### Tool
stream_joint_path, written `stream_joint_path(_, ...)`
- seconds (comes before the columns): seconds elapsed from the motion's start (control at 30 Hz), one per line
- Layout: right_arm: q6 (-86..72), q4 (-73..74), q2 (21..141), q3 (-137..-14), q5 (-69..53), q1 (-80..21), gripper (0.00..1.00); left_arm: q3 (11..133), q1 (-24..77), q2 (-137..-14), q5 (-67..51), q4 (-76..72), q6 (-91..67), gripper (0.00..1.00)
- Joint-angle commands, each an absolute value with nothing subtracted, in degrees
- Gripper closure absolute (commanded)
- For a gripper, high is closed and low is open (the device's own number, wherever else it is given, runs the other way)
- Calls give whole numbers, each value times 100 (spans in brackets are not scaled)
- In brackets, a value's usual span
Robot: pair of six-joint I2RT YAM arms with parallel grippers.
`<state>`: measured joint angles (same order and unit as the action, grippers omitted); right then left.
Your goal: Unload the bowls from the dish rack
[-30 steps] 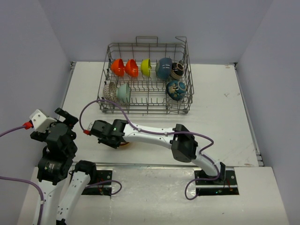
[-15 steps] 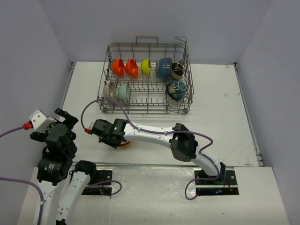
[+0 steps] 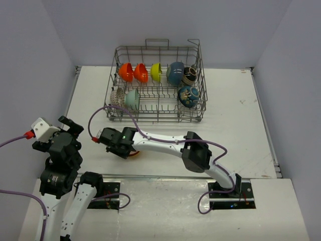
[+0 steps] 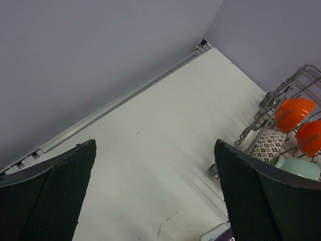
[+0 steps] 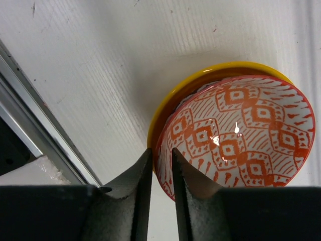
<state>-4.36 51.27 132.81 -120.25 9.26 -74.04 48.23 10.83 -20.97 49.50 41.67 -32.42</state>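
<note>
The right claw [image 5: 161, 153] is straddling the rim of the zigzag bowl [image 5: 241, 130], which is sitting inside the yellow bowl [image 5: 200, 80] near the bench's [image 3: 241, 130] front edge, left of centre. I cannot tell whether it is pinching the rim. From above, its wrist [image 3: 118, 142] is hiding both bowls almost entirely. The left claw [image 4: 155, 150] is gaping wide, with its fingers [image 4: 50, 196] cropped by the frame. The other bowls [image 3: 175, 73] are standing in the dish rack [image 3: 158, 108] toward the back edge.

**Supervisor:** Report the support surface.

**Operator:** I read one white table [image 3: 235, 125], flat, filling the middle of the top view.

**Supervisor:** Items resting directly on it?

**Operator:** I confirm two. The dish rack [image 3: 165, 114] stands at upper centre. A yellow bowl [image 5: 175, 98] sits upright, lower and left of centre, apart from the rack.
</note>
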Motion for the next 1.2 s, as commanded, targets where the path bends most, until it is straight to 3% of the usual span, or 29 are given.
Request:
stream_joint_path(0.0,-510,5036,13228,-11988,949,-7356,72,4948,1020,-2057,5036,4113,-3340,0)
stream_joint_path(0.17,-554,5045,12912,-12015,914,-7365,64,4948,1020,-2065,5036,4113,-3340,0)
stream_joint_path(0.23,-571,5054,12649,-12041,905,-7356,56,4948,1020,-2074,5036,4113,-3331,0)
stream_joint_path(0.5,-712,4993,11620,-12050,520,-6988,46,4948,1020,-2065,5019,4105,-3340,0)
stream_joint_path(0.67,-1009,4554,10769,-11490,-87,-6215,41,4791,1028,-2144,4756,3877,-3112,0)
stream_joint_path(0.8,-1765,3204,10197,-10645,-947,-5363,37,4711,1020,-2556,3957,3481,-2751,0)
stream_joint_path(1.0,-2969,2410,10651,-10705,-1880,-4177,34,4720,1020,-3348,3350,3358,-2497,0)
stream_joint_path(1.17,-3928,1566,11346,-10591,-2345,-3753,34,4693,1020,-3463,3191,3287,-2452,0)
